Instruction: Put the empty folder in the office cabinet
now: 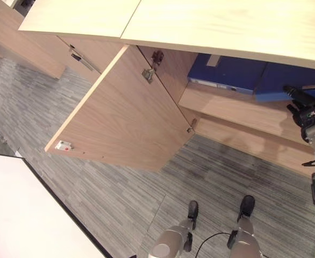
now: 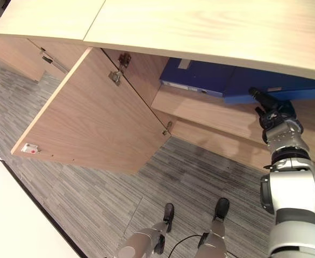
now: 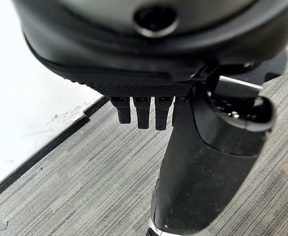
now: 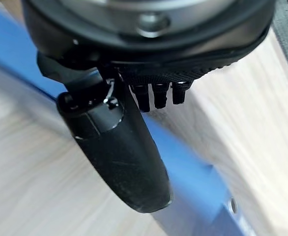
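The office cabinet [image 2: 211, 32] stands with its door [image 2: 93, 115] swung wide, and two blue folders lie flat on its upper shelf [image 2: 211, 110]: one folder [image 2: 198, 75] further in toward the hinge side, the other folder [image 2: 286, 88] beside it. The right hand [image 2: 273, 110] reaches to the shelf edge at that second folder (its thumb lies across the blue cover in the right wrist view), fingers spread and gripping nothing. The left hand [image 3: 149, 105] hangs over the grey carpet [image 1: 211, 177], fingers also spread and empty.

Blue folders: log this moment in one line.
blue folders: on cabinet shelf | cabinet door: open | right robot hand: at folders
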Tool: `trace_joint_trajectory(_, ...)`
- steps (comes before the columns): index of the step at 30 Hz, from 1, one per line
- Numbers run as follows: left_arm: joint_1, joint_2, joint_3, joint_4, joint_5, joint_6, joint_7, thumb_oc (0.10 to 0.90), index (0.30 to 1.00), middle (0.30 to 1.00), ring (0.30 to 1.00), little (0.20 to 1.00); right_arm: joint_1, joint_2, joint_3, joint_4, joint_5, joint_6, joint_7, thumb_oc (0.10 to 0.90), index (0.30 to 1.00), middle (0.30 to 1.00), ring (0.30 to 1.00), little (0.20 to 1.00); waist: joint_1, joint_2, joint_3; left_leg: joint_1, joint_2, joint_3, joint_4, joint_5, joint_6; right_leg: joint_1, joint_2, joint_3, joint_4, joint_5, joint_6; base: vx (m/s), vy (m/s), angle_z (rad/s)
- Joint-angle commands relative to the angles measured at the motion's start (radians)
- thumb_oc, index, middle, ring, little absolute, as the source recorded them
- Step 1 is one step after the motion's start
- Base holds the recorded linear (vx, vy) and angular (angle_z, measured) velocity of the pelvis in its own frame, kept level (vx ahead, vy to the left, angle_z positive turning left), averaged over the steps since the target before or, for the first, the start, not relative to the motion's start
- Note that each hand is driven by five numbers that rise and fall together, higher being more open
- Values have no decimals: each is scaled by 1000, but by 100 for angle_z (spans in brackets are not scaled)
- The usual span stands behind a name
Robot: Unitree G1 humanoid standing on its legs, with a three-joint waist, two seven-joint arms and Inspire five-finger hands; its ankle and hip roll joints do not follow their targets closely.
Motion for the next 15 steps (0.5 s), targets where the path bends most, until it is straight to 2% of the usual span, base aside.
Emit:
trace_joint_trajectory(1, 32, 118, -77, 71, 20, -1, 21, 800, 900, 900, 900, 900, -87, -19, 131, -53, -108, -7, 85, 800, 900, 900, 900, 900, 26, -37, -40, -35, -19, -129, -37, 57, -62, 55, 30, -61, 168, -294, 18, 0, 0, 0)
trace_joint_trajectory(2, 28, 114, -74, 70, 31, 0, 15, 800, 900, 900, 900, 900, -87, -25, 211, -31, -221, 20, 119, 800, 900, 900, 900, 900, 23, -38, -41, -37, -18, -130, -37, 59, -62, 53, 29, -60, 170, -290, 18, 0, 0, 0)
trace_joint_trajectory(3, 25, 111, -73, 58, 46, -3, 8, 800, 900, 900, 900, 900, -94, -36, 363, -39, -417, 68, 191, 800, 900, 900, 900, 900, 14, -39, -42, -42, -19, -132, -37, 63, -61, 47, 28, -61, 171, -283, 19, -10, 32, 2)
trace_joint_trajectory(5, 22, 111, -71, 45, 72, -5, -6, 800, 900, 900, 900, 900, -72, -39, 509, -59, -610, 105, 273, 800, 900, 900, 900, 900, 4, -41, -43, -47, -21, -135, -37, 65, -60, 43, 26, -61, 172, -277, 20, -5, 15, 1)
trace_joint_trajectory(6, 23, 111, -71, 45, 72, -5, -6, 800, 900, 900, 900, 900, -73, -38, 510, -59, -610, 105, 273, 800, 900, 900, 900, 900, 4, -40, -43, -47, -21, -135, -37, 65, -60, 43, 26, -61, 172, -278, 20, 0, 0, 0)
trace_joint_trajectory(9, 19, 116, -73, 26, 88, -10, -25, 800, 900, 900, 900, 900, -17, -34, 623, -145, -743, 114, 343, 800, 900, 900, 900, 900, -4, -43, -38, -52, -23, -134, -37, 67, -58, 39, 26, -56, 170, -273, 20, -1, 7, 2)
trace_joint_trajectory(10, 14, 123, -76, 20, 88, -14, -29, 800, 900, 900, 900, 900, 42, -18, 598, -219, -697, 97, 327, 800, 900, 900, 900, 900, -8, -44, -30, -53, -24, -133, -37, 69, -55, 35, 23, -54, 174, -275, 18, 68, -25, 2)
trace_joint_trajectory(11, 16, 126, -73, 23, 88, -16, -27, 800, 900, 900, 900, 900, 66, -4, 567, -229, -661, 92, 317, 800, 900, 900, 900, 900, -6, -47, -26, -41, -22, -128, -37, 50, -57, 43, 25, -43, 181, -304, 20, 0, 0, 0)
trace_joint_trajectory(12, 14, 127, -73, 25, 87, -16, -26, 800, 900, 900, 900, 900, 64, -6, 560, -225, -658, 89, 315, 800, 900, 900, 900, 900, -6, -42, -25, -56, -26, -130, -37, 71, -53, 30, 21, -54, 180, -277, 17, -5, 14, -11)
trace_joint_trajectory(13, 15, 127, -71, 24, 87, -16, -28, 800, 900, 900, 900, 900, 58, -9, 562, -208, -672, 86, 313, 800, 900, 900, 900, 900, -6, -41, -25, -57, -27, -130, -37, 70, -53, 29, 20, -54, 181, -276, 17, -3, 8, -12)
trace_joint_trajectory(14, 17, 126, -70, 25, 87, -16, -28, 800, 900, 900, 900, 900, 59, -8, 563, -208, -672, 86, 314, 800, 900, 900, 900, 900, -5, -46, -26, -43, -24, -126, -37, 49, -57, 40, 23, -43, 184, -304, 20, 74, -32, -9)
trace_joint_trajectory(15, 18, 127, -67, 25, 87, -16, -30, 800, 900, 900, 900, 900, 47, -16, 574, -183, -704, 80, 313, 800, 900, 900, 900, 900, -6, -45, -25, -43, -24, -125, -37, 49, -57, 39, 22, -42, 186, -305, 20, 73, -28, -6)
